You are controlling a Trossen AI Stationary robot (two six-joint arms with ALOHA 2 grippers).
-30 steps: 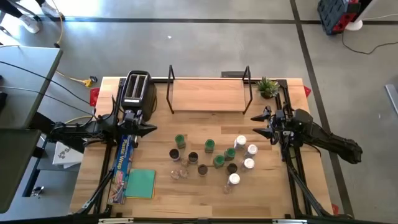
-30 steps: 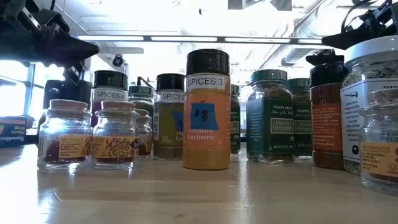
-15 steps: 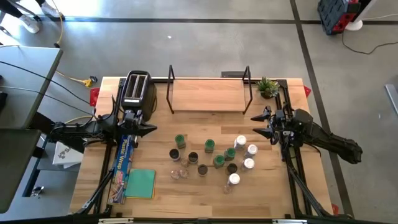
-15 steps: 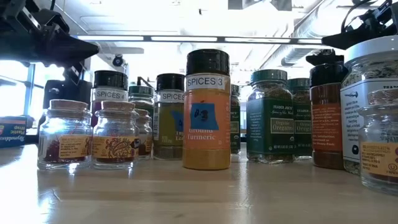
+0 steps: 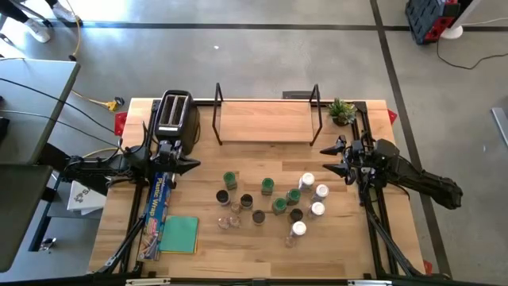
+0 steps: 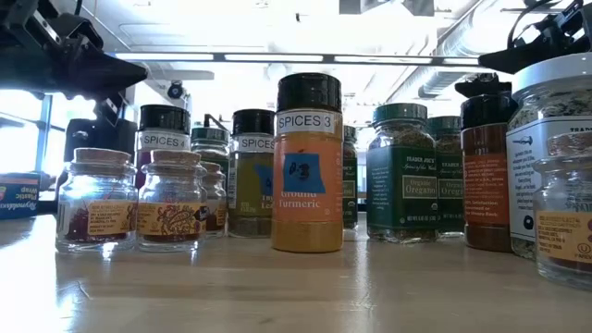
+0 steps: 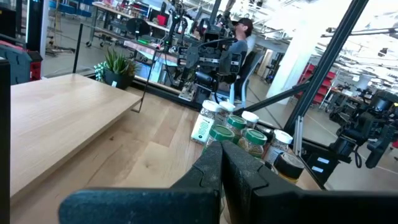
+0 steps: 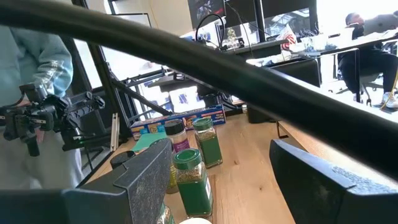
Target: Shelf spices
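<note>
The spices [image 5: 270,199] are several small jars with green, white and dark lids, standing upright on their bases in a cluster at the table's middle. They also show in the low view [image 6: 308,166]. The shelf [image 5: 266,119], a light board between black wire uprights, stands at the far edge. My left gripper [image 5: 194,164] hovers shut and empty left of the jars, in front of the toaster; its fingers meet in the left wrist view [image 7: 222,165]. My right gripper [image 5: 324,160] hovers open and empty right of the jars, its fingers apart in the right wrist view [image 8: 230,180].
A black-and-silver toaster [image 5: 173,115] stands left of the shelf and a small potted plant [image 5: 343,111] right of it. A blue plastic wrap box [image 5: 157,206] and a green pad [image 5: 179,234] lie at the near left. A person [image 8: 43,93] sits beyond the table.
</note>
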